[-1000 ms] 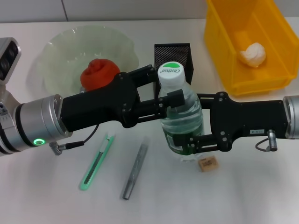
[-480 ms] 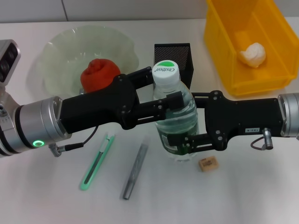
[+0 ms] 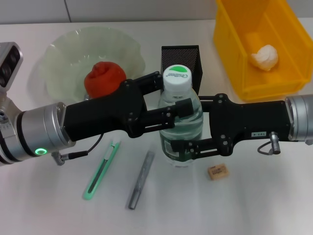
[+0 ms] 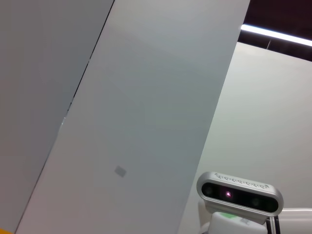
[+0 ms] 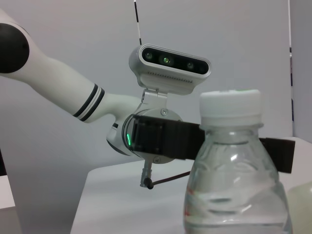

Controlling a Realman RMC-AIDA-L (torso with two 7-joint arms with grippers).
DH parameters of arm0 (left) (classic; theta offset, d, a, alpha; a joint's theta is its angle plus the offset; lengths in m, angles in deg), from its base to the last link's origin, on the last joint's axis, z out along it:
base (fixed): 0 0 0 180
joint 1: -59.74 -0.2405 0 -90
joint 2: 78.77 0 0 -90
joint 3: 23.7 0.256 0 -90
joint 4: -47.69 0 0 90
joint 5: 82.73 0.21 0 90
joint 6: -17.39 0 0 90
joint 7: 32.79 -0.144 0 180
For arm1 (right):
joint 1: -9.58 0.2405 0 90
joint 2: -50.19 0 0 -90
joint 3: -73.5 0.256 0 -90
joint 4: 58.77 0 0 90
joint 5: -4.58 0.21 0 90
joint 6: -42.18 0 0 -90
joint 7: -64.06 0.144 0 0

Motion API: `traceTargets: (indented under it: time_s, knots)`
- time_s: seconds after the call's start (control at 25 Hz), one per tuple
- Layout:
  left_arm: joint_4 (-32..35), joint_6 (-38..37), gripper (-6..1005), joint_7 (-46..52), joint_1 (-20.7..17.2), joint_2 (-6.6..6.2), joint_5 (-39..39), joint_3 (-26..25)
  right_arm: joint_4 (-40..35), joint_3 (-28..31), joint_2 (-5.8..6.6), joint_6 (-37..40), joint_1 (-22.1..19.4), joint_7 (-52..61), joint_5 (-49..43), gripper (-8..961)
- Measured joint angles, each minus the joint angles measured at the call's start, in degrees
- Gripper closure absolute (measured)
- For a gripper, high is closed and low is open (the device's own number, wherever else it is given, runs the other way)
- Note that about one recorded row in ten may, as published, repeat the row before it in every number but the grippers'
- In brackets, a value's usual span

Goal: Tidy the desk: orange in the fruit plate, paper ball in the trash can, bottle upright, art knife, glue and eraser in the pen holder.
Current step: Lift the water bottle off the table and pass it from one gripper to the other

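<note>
The bottle (image 3: 179, 128) is held upright above the middle of the desk (image 3: 254, 205), its white-green cap (image 3: 176, 77) on top. My left gripper (image 3: 173, 94) reaches in from the left, shut on the bottle's upper part. From the right, my right gripper (image 3: 193, 126) is shut on its lower body. In the right wrist view the bottle (image 5: 237, 175) fills the foreground. The orange (image 3: 102, 78) lies in the fruit plate (image 3: 58, 58). The paper ball (image 3: 264, 56) is in the trash can (image 3: 230, 44). The art knife (image 3: 101, 170), glue (image 3: 141, 179) and eraser (image 3: 217, 171) lie on the desk. The pen holder (image 3: 180, 55) stands behind the bottle.
The left arm's black gripper body (image 5: 163, 140) and wrist camera (image 5: 170, 61) show behind the bottle in the right wrist view. A cable (image 3: 80, 151) hangs under the left arm near the art knife. The left wrist view shows only walls and a camera unit (image 4: 240, 191).
The bottle has shifted left between both grippers and is held straighter, away from the eraser. The knife, glue, eraser, orange and paper ball have stayed put.
</note>
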Motion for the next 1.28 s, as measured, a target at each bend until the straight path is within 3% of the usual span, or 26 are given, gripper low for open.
traceTargets:
  time_s: [1.28]
  knots:
    - [0.7, -0.2, 217, -2.3, -0.4, -0.02, -0.1, 0.9, 0.3, -0.7, 0.23, -0.7, 0.0, 2.6, -0.5, 190]
